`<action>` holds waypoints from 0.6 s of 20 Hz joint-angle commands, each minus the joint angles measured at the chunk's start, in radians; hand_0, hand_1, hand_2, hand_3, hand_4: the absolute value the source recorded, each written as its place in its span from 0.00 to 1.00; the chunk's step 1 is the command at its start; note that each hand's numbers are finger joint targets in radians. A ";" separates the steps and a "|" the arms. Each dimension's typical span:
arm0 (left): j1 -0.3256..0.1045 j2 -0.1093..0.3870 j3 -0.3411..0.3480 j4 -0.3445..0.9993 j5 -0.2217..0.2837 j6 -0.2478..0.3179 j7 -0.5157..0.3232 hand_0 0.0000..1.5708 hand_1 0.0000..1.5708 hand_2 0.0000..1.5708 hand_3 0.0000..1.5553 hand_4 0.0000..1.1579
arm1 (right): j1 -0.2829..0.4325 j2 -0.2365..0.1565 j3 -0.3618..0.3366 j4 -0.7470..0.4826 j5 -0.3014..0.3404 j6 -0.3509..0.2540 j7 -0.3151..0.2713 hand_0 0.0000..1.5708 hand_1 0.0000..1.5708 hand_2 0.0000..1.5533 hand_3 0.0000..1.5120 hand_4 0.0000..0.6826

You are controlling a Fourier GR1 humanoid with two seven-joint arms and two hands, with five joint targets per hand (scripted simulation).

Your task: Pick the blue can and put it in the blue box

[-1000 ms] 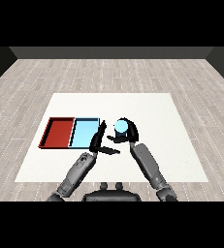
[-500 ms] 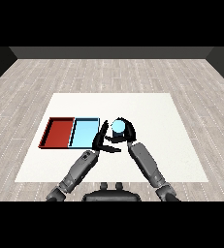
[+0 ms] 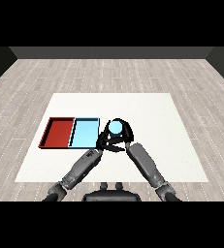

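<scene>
Right hand (image 3: 123, 137) curled round blue can (image 3: 115, 128) at frame centre, just right of blue tray (image 3: 84, 133), red tray (image 3: 59, 132) further left, left hand (image 3: 103, 143) fingers unclear.

The right forearm (image 3: 145, 164) rises from the lower right corner and slants up and leftward, ending in the right hand (image 3: 123, 138), whose black fingers curl round the blue can (image 3: 115, 128). The left forearm (image 3: 82, 167) comes in from the lower left and slants up and rightward. The left hand (image 3: 103, 142) lies just beside the right one, almost touching it; its finger pose cannot be made out.
</scene>
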 commanded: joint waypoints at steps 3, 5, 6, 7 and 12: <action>0.035 0.000 0.003 -0.021 -0.042 -0.014 0.033 0.00 0.00 0.00 0.00 0.00 | 0.010 0.000 0.034 0.011 -0.017 -0.031 -0.029 0.91 0.91 0.94 0.92 0.80; 0.022 0.000 -0.021 -0.019 -0.026 0.017 0.018 0.00 0.00 0.00 0.00 0.00 | -0.029 0.000 0.005 0.052 -0.036 -0.002 -0.028 0.91 0.91 0.94 0.91 0.81; -0.041 0.000 -0.020 0.110 0.051 0.021 -0.063 0.00 0.00 0.00 0.00 0.00 | -0.027 0.000 0.040 0.003 -0.037 -0.031 0.008 0.91 0.91 0.94 0.91 0.81; -0.101 0.000 -0.031 0.087 0.060 0.041 -0.015 0.00 0.00 0.00 0.00 0.00 | -0.010 0.000 0.058 0.031 -0.017 -0.032 -0.019 0.91 0.91 0.94 0.91 0.80; -0.011 0.000 -0.006 -0.029 -0.022 0.026 0.023 0.00 0.00 0.00 0.00 0.00 | -0.068 0.000 0.023 0.087 -0.056 -0.004 -0.040 0.92 0.92 0.94 0.91 0.76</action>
